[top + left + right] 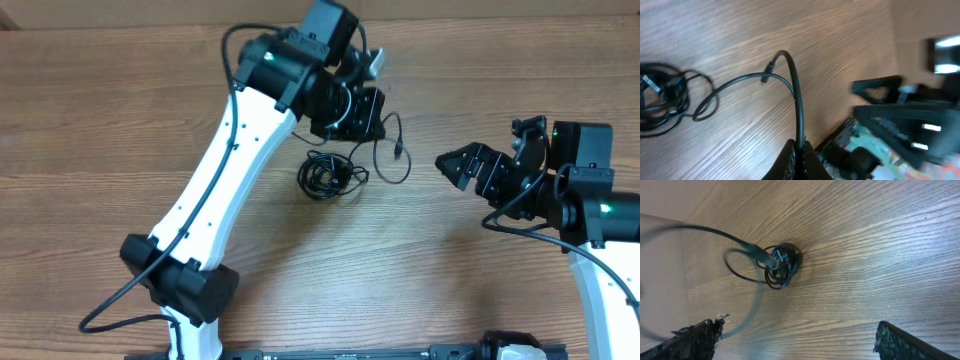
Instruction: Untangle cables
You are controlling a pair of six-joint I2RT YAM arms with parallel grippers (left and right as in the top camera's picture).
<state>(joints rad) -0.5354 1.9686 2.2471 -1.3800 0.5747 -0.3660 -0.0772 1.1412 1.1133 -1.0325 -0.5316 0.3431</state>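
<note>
Table (120, 110): wood-grain laminate, warm brown, fine straight lines, low sheen.

Cables (330, 172): thin glossy black cords, round section, lying near table centre, just below L gripper (365, 118) in overhead view. Most of the length is wound into a small loose knot (660, 102), roughly round, made of several overlapping loops. Small plug tips show inside it in R wrist view.

One strand (799, 107) leaves the knot, makes a flat oval loop on the wood, then rises in a smooth arch and drops into the L fingers (790, 162). A 2nd thin run meets it partway down the arch; can't tell if both are pinched. Short cylindrical plug (769, 77) sits at the foot of the arch; can't tell if it touches the table.

L gripper: clenched on the strand, dark ribbed pads pressed together with the cord between them.

R gripper (452, 163): released, fingers (697, 337) spread wide, nothing between them. Finger edges dark, rough and jagged. It is close to the cables, on their right.

R wrist view: strand partly motion-blurred; knot sharp.
</note>
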